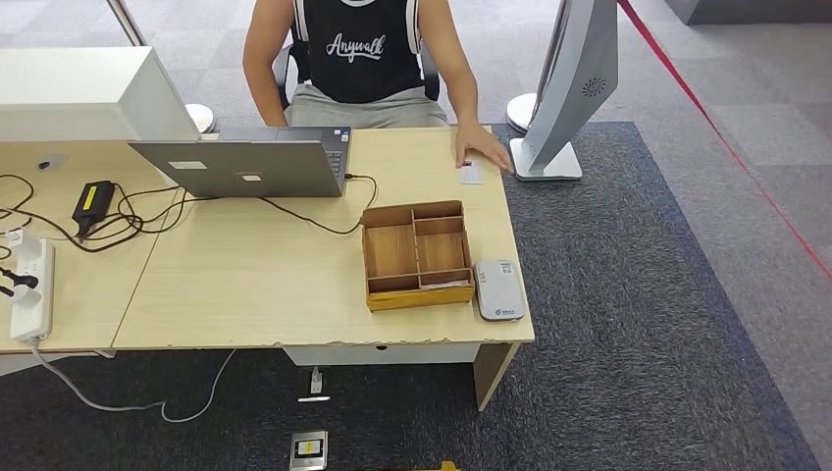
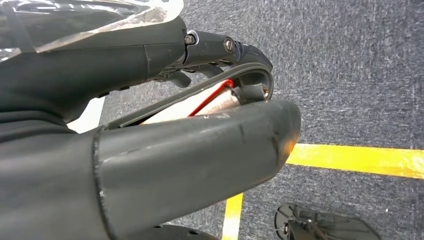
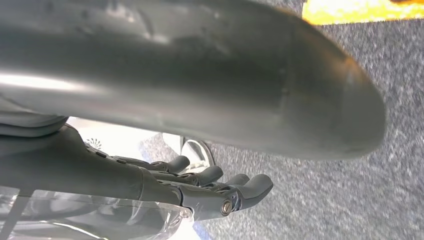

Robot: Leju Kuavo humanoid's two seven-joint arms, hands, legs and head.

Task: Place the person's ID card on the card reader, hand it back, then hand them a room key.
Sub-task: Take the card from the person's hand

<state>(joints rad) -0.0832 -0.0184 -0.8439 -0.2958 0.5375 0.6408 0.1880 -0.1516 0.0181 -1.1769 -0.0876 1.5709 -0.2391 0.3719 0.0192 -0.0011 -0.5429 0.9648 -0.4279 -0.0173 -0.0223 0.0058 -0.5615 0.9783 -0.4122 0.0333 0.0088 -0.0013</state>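
A small white ID card lies on the far right corner of the wooden desk, under the fingertips of a seated person's hand. The grey-white card reader lies at the desk's near right edge, beside a wooden compartment tray. In the tray's front slot lies a pale flat card. My left hand hangs over the carpet, fingers apart from the thumb and holding nothing. My right hand also hangs low, its dark fingers stretched out and empty.
An open laptop stands at the desk's far middle, with a black cable running past the tray. A charger and power strip lie at the left. A white stand rises beyond the right corner. A yellow floor line crosses the carpet.
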